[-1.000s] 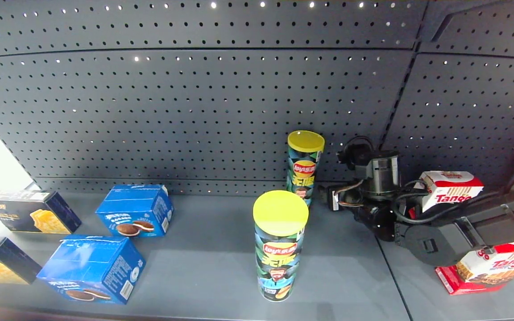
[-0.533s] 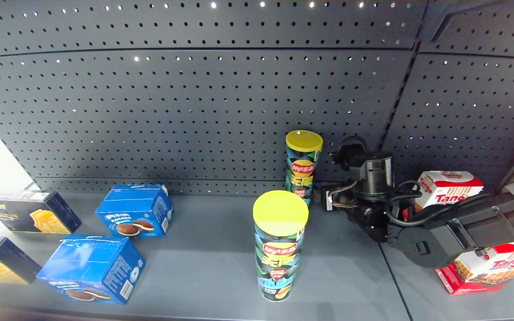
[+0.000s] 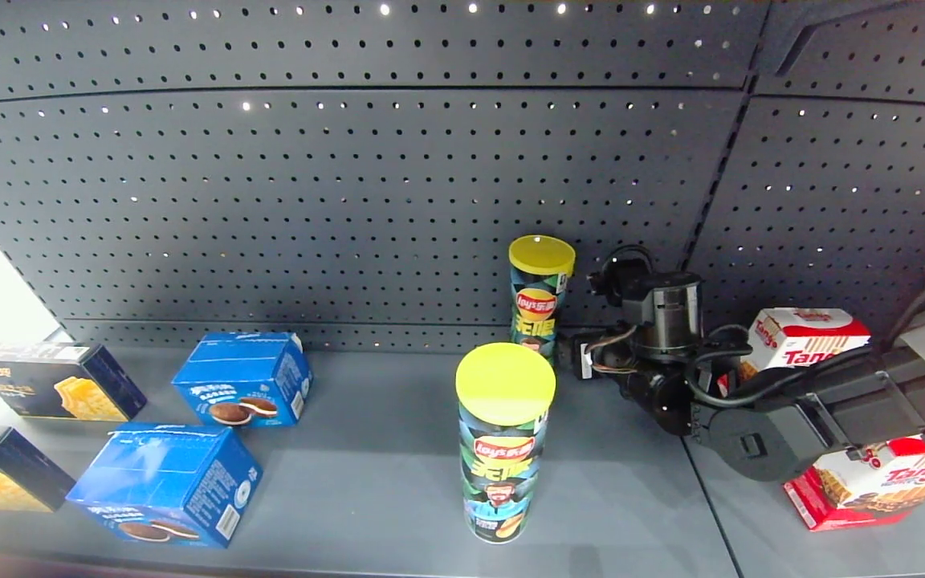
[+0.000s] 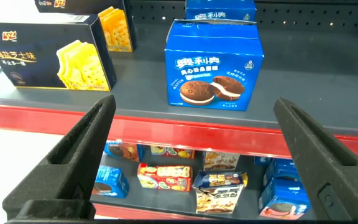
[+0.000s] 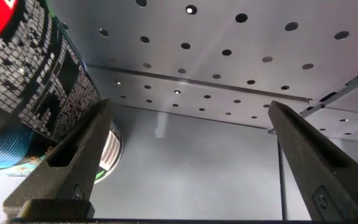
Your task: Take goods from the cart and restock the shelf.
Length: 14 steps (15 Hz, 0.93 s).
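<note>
Right pincer [image 5: 189, 106] stands released at the back of the shelf [image 3: 366, 474], its two fingers spread wide and gripping nothing. The rear can [image 3: 541, 293] of crisps stands upright just beside one finger rather than squarely between the pair; whether finger and can touch cannot be told. The can is hard by the pegboard wall [image 3: 350, 201], directly behind the front can [image 3: 504, 441] of the same kind. That placing reads as filling a row from the back, so that like goods line up toward the shelf's edge. With the fingers apart and the can resting on its own base, the step in hand looks like a letting-go or a last straightening, not a pickup. Left pincer [image 4: 194, 102] hangs low before the shelf's red front edge, likewise spread and empty, facing one of the blue biscuit boxes [image 4: 214, 62], apparently held clear while the other arm works. On the shelf the blue biscuit boxes sit left of the cans, dark cracker boxes [image 3: 57, 381] farther left and wafer boxes [image 3: 808, 341] to the right, each kind kept in its own column
</note>
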Available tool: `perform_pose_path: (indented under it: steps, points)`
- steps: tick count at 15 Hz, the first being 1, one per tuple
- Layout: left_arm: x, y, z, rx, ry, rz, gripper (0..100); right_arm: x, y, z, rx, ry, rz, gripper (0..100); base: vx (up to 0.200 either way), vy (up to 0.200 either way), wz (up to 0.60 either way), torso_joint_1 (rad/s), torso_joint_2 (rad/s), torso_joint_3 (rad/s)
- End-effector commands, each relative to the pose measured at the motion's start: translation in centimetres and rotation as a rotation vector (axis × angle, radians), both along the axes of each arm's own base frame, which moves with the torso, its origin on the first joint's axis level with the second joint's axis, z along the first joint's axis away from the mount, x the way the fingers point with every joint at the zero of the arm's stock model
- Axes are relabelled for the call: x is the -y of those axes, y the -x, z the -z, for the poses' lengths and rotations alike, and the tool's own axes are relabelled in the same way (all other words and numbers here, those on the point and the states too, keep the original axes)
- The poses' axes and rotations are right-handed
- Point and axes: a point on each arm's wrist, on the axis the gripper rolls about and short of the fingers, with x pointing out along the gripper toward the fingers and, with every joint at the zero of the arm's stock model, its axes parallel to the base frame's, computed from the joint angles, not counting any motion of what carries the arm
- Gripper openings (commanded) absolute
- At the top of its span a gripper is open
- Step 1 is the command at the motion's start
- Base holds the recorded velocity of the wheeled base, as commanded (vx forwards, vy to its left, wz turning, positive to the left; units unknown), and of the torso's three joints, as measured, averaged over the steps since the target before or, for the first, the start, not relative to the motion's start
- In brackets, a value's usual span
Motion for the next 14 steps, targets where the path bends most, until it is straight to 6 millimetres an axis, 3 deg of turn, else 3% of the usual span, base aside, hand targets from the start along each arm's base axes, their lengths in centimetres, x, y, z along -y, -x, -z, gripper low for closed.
perform_pose_path:
  steps: [1,14]
  points:
    - [0.00,-0.01,-0.01,-0.001,0.000,0.000,100,-0.06,-0.14,0.22,-0.004,0.003,0.001,100,0.000,0.000,0.00,0.000,0.00,0.000]
    - [0.00,-0.01,-0.01,-0.001,0.000,0.000,100,-0.38,-0.94,0.64,0.008,-0.013,-0.018,100,0.000,0.000,0.00,0.000,0.00,0.000]
